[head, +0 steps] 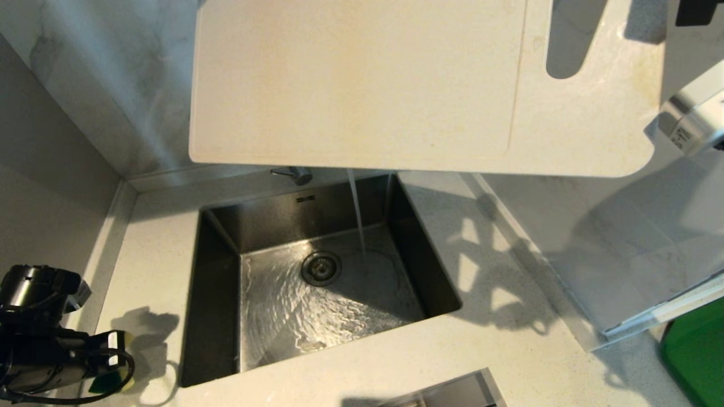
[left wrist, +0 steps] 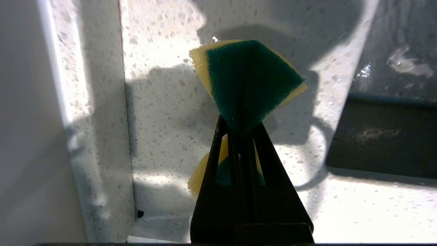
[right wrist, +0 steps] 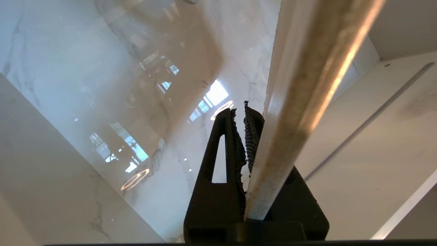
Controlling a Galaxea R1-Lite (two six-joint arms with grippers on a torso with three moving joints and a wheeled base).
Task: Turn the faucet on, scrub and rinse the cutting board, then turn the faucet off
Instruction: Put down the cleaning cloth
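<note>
The cream-white cutting board [head: 362, 85] hangs tilted high over the sink, its handle hole toward the right. My right gripper [right wrist: 240, 111] is shut on the board's edge [right wrist: 307, 85]; in the head view only a white part of that arm [head: 696, 124] shows. Of the faucet, only the chrome base and lever [head: 297, 174] show; the board hides the spout. A water stream [head: 357, 215] falls into the sink. My left gripper [head: 116, 362] is low at the left over the counter, shut on a yellow-and-green sponge [left wrist: 249, 78].
The steel sink [head: 215, 271] has wet ripples around its drain [head: 321, 268]. Speckled white countertop [head: 509, 350] surrounds it, with marble wall behind. A green object [head: 696, 356] stands at the far right and a metal edge [head: 452, 393] at the near counter edge.
</note>
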